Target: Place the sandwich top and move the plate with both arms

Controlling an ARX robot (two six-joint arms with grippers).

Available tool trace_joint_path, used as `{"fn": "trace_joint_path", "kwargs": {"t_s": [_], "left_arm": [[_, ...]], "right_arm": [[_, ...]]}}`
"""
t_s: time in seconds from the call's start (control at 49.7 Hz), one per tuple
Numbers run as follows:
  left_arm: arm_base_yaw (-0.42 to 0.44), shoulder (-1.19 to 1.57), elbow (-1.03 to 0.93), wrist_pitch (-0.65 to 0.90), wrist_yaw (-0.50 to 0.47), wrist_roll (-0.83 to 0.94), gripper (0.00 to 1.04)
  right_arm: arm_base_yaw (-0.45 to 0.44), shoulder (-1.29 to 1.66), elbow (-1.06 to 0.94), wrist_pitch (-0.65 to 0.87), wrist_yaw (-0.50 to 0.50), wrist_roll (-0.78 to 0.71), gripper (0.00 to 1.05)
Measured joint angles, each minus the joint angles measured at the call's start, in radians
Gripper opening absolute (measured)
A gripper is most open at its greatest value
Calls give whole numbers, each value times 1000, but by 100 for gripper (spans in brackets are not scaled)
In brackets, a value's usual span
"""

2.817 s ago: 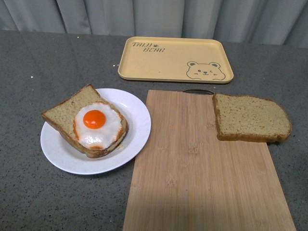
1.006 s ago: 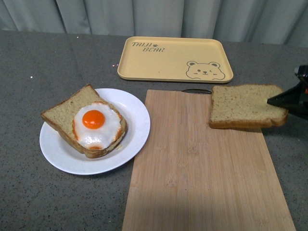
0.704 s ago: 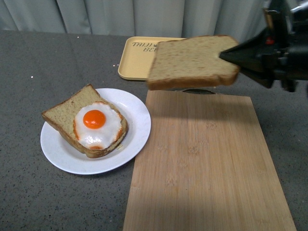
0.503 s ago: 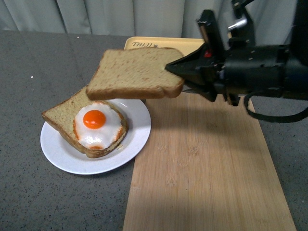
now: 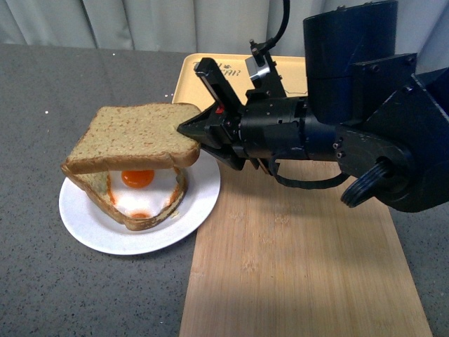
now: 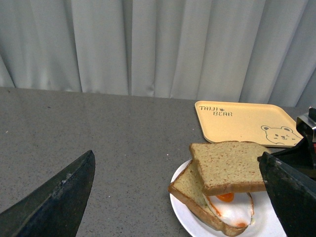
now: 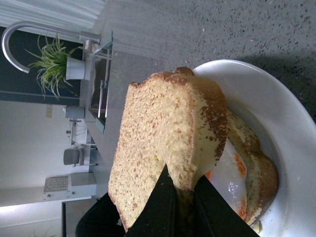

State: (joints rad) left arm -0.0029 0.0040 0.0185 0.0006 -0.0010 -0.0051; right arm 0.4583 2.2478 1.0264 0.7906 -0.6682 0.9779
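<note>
Now, far left: our left hand (image 6: 176, 155) is out of the front view, but its wrist cam shows both fingers (image 6: 54, 202) spread wide w/ nothing btw them. It hangs above the grey surface (image 5: 49, 91), aimed about level toward the curtain. We'd call it idle.

Next over, the white plate sits on the surface, its right rim just beside the cutting board (image 5: 295, 260). On it lies the egg slice (image 5: 149, 220), fried egg up, yolk peeking out.

Over that, the sandwich top (image 5: 130, 137) is roughly level. It covers most of the egg slice but is turned a bit vs. it, so the corners don't line up. There looks to be a thin gap underneath; whether the far-left corner touches, we can't tell.

Our right hand (image 5: 188, 130) pinches the top's right edge, and the wrist cam confirms the bread is clamped btw the fingertips. The arm reaches across the board's far end. The yellow tray (image 5: 184, 90) lies behind, mostly hidden.

Progress, our read: approx halfway. The top is in the grip & over the plate, not yet set down or let go. Left to do:
- lower it, square it up if poss., release, and pull the right hand clear
- take opposite plate rims w/ both hands & shift the plate together

Where to isn't given; the tray is only our guess.
</note>
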Motion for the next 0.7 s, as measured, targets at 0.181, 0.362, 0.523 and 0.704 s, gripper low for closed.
{"fn": "trace_joint_path", "kwargs": {"t_s": [0.181,0.362,0.523,0.704], "left_arm": [[0,0,0,0,0,0,98],[0,0,0,0,0,0,98],[0,0,0,0,0,0,98],[0,0,0,0,0,0,98]], "right_arm": [[29,55,40,-34,15,1,3],[20,46,15,-50,57,-43,35],[-31,-116,-121,-118,220,-203,71],[-74,-253,-206,-185,389,-421,95]]}}
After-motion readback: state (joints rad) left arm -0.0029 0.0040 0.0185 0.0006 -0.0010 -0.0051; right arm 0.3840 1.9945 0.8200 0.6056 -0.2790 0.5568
